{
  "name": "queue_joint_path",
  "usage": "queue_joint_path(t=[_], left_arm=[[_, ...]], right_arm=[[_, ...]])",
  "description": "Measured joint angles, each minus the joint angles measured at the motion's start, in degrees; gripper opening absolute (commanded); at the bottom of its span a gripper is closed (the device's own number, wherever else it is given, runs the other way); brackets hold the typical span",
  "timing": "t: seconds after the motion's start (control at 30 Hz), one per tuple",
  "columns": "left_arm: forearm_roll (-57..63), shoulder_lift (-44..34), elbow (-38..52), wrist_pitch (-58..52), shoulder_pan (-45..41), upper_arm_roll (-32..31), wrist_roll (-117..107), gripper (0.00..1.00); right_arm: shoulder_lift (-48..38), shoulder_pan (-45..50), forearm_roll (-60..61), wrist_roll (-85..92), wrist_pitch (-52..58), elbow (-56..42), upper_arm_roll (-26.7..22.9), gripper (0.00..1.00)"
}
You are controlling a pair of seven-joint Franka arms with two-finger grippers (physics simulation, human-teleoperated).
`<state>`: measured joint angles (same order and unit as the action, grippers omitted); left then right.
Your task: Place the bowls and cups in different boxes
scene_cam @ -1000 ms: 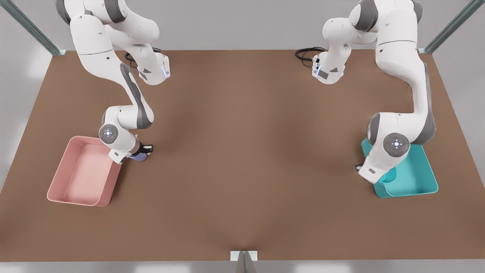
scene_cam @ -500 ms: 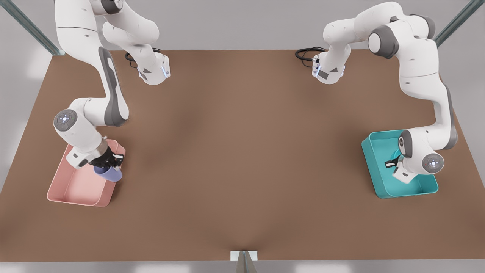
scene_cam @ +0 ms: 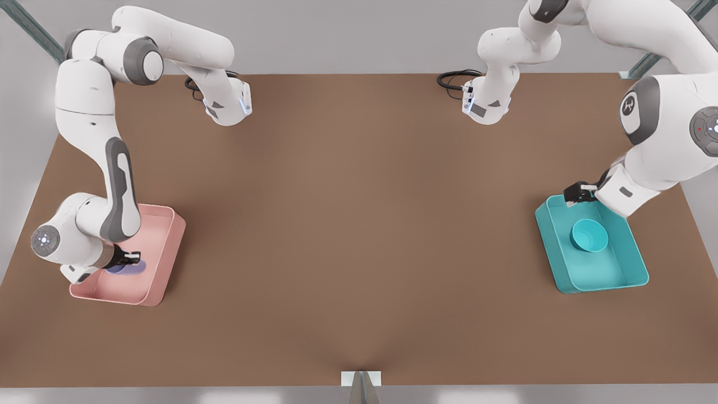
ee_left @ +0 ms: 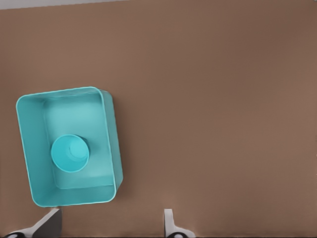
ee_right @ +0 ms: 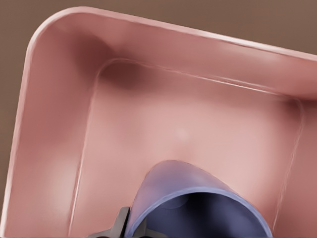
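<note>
On your brown tabletop (scene_cam: 359,235), the right tool (scene_cam: 130,259) grips the cup (scene_cam: 124,269) low inside the pink box (scene_cam: 168,247) near one side edge, while the left tool (scene_cam: 578,194), fingers spread and empty, hangs above the teal box (scene_cam: 628,275) holding the bowl (scene_cam: 589,235).

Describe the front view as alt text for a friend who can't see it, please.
Two white robot arms work over a brown table. On the front view's left, the right gripper holds a lavender cup low inside a pink box; on its right, the open left gripper hangs above a teal box containing a teal bowl.
</note>
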<state>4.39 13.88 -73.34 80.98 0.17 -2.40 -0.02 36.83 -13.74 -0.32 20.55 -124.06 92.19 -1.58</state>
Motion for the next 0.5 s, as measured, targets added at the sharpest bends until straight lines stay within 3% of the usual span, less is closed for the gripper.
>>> queue_joint_path(t=[0.07,0.1,0.13,0.5], left_arm=[[-0.3,-0.1,0.0,-2.3,0.0,-0.1,0.2,1.0],[-0.4,-0.1,0.0,-3.2,0.0,-0.2,0.2,1.0],[-0.5,-0.1,0.0,-4.0,-0.1,-0.2,0.3,1.0],[-0.8,-0.1,-0.2,-7.8,0.1,-0.2,0.8,1.0]], right_arm=[[0.3,0.2,0.0,1.0,-0.1,-0.2,0.0,0.21],[0.3,0.2,0.0,1.5,-0.1,-0.2,0.1,0.36],[0.1,0.3,-0.2,1.8,-0.1,-0.2,0.2,1.0],[-0.7,0.3,-1.6,2.4,0.1,-0.1,0.5,1.0]])
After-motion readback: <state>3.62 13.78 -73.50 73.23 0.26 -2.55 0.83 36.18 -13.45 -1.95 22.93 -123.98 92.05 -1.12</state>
